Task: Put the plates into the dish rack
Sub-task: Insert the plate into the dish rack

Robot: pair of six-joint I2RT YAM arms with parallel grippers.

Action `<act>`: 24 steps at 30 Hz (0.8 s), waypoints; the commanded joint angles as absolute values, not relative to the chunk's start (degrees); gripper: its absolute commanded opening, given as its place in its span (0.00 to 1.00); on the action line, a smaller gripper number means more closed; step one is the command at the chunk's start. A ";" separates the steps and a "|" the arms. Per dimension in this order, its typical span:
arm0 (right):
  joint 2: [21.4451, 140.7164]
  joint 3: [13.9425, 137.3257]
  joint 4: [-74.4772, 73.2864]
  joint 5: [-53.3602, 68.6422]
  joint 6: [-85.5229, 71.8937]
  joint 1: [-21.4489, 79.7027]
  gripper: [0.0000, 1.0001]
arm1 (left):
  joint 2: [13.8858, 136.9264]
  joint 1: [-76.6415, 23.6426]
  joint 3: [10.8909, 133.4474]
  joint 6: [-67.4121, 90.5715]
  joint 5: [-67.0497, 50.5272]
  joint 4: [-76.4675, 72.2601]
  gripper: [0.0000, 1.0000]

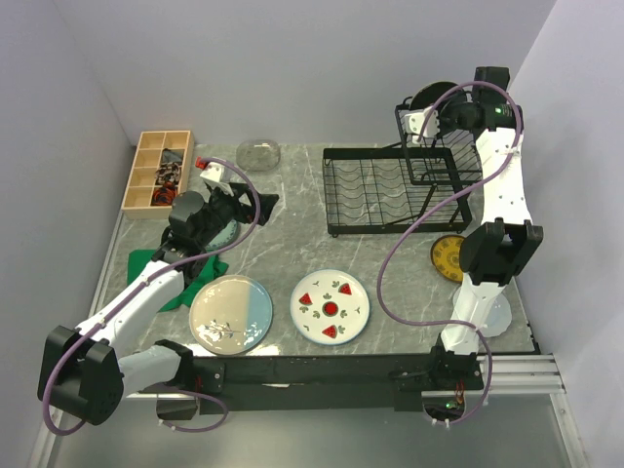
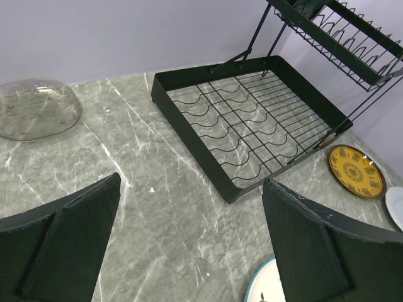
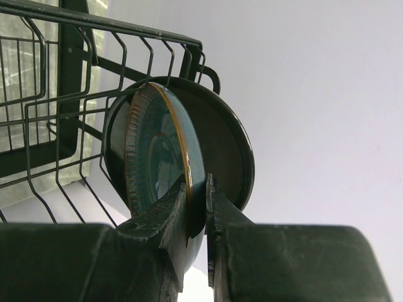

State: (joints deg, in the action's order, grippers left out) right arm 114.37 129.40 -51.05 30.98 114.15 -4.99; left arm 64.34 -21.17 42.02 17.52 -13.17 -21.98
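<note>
1. Blue plate (image 3: 160, 157): held on edge inside the upper basket (image 3: 75, 63) of the dish rack (image 1: 380, 190), at the far right corner of the table (image 1: 283, 244), just beside a standing black plate (image 3: 230, 151).
2. Right gripper (image 3: 204, 189): clamped on the blue plate's rim.
3. Left gripper (image 2: 192, 233): jaws wide and empty, over the table's left side.
4. Step: slotting the plate. The next move probably calls for lowering it between the wires, then letting go.

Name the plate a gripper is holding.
The slate-blue plate, held on edge by the right gripper beside the black plate at the dish rack; no other is gripped.
</note>
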 commanded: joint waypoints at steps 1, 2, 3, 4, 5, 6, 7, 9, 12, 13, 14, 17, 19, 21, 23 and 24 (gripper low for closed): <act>113.73 131.40 -55.99 33.58 112.59 -2.99 0.00 | 63.28 -21.01 41.84 18.19 -12.83 -24.87 0.99; 113.82 131.57 -56.16 33.49 112.50 -2.99 0.00 | 63.37 -21.01 41.84 18.28 -12.92 -24.96 0.99; 113.91 131.49 -56.42 33.31 112.41 -2.99 0.00 | 63.28 -21.01 41.92 18.28 -13.01 -24.87 0.99; 113.91 131.40 -56.43 33.22 112.06 -2.99 0.00 | 63.46 -21.01 41.92 18.28 -12.92 -24.96 0.99; 113.91 131.05 -56.43 33.14 111.80 -2.90 0.00 | 63.37 -21.01 41.92 18.19 -13.01 -24.96 0.99; 113.91 131.04 -56.43 33.05 111.71 -2.99 0.00 | 63.37 -21.01 42.01 18.19 -13.01 -24.79 1.00; 113.99 130.96 -56.34 32.96 111.53 -2.99 0.00 | 63.37 -21.01 41.92 18.11 -13.01 -24.79 1.00; 114.17 130.87 -56.60 32.78 111.36 -2.99 0.00 | 63.46 -21.01 42.01 18.11 -13.10 -24.61 0.99; 114.52 130.96 -57.04 32.26 110.92 -2.99 0.00 | 63.46 -21.01 42.01 18.11 -12.92 -24.79 0.99; 114.61 130.87 -57.22 32.26 110.74 -2.99 0.00 | 63.54 -21.01 41.92 18.19 -13.01 -24.70 1.00; 114.70 130.78 -57.22 32.08 110.66 -2.99 0.00 | 63.46 -21.01 41.92 18.28 -12.92 -24.87 1.00; 115.05 130.69 -57.48 31.47 110.39 -3.08 0.00 | 63.46 -21.01 41.49 18.37 -12.92 -24.96 0.99; 115.22 130.96 -57.66 31.38 110.57 -3.25 0.00 | 63.54 -21.01 41.57 18.37 -12.83 -24.79 0.99; 115.58 130.96 -57.66 31.38 110.48 -3.34 0.00 | 63.54 -21.01 41.49 18.28 -12.83 -24.70 0.99; 115.93 131.13 -57.92 31.46 110.57 -3.51 0.00 | 63.54 -21.01 41.57 18.28 -12.92 -24.61 0.99; 116.01 131.22 -58.18 31.38 110.74 -3.52 0.00 | 63.54 -21.01 41.57 18.28 -12.92 -24.61 0.99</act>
State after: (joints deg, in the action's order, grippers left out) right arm 114.69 129.75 -51.27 29.08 111.61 -4.58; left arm 64.34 -21.17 42.00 17.74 -13.17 -21.98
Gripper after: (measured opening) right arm 0.176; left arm 0.995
